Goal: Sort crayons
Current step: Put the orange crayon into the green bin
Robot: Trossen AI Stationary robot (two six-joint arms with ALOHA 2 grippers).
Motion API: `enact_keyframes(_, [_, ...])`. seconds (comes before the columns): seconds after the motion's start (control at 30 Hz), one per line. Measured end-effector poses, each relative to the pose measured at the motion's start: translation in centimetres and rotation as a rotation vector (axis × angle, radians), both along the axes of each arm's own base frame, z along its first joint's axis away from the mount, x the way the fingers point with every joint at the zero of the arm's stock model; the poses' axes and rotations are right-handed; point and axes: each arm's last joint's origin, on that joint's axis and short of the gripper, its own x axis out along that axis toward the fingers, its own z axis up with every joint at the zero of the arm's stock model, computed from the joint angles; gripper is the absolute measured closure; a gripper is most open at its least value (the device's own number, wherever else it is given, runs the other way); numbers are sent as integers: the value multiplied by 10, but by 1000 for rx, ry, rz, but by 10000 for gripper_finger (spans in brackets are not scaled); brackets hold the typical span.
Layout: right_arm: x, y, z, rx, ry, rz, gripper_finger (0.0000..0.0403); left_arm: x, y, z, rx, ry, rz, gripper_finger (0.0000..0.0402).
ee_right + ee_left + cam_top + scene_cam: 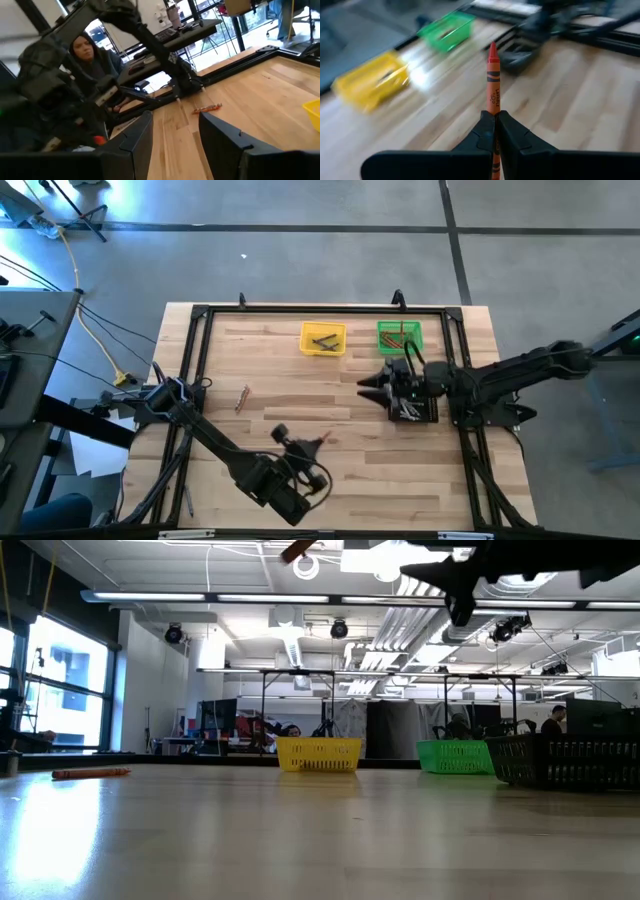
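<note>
My left gripper [312, 444] is above the table's near middle, shut on an orange crayon [492, 80]. Only the crayon's end shows high up in the low view [297, 552]. My right gripper [172, 135] is open and empty, standing above the black ribbed tray [425, 412] at the right [372, 385]. Another orange crayon [241, 398] lies flat on the wood at the left and also shows in the low view [90, 772]. The yellow bin [323, 338] holds dark crayons and the green bin [400, 335] holds orange-brown ones. My left gripper pinches the orange crayon between its two fingers at the wrapped lower half [494, 109]. The crayon lies along the fingers and sticks out past their tips, pointed end [492, 48] forward. It is lifted clear of the table.
The two bins stand side by side at the table's far edge, and the black tray holds pale crayons [408, 413]. A black frame rail [195, 350] borders the table. A person [85, 50] sits beyond the table's left side. Bare wood lies across the middle [300, 400].
</note>
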Motion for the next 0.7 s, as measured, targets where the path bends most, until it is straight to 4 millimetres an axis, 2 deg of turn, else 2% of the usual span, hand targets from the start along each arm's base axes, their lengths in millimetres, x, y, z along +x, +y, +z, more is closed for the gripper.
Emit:
enact_keyframes(0.17, [-9,35,0,-12,-5,-33,249,20,-8,12,97,4,-174,401])
enact_keyframes(0.3, [-20,57,1,-14,-11,-66,249,28,-13,20,133,-10,-270,401])
enact_keyframes(0.5, [-38,84,1,-18,-14,-119,249,32,-16,27,208,-15,-323,401])
enact_keyframes(0.7, [-50,103,-3,18,-10,-149,249,44,-1,30,235,-21,-299,401])
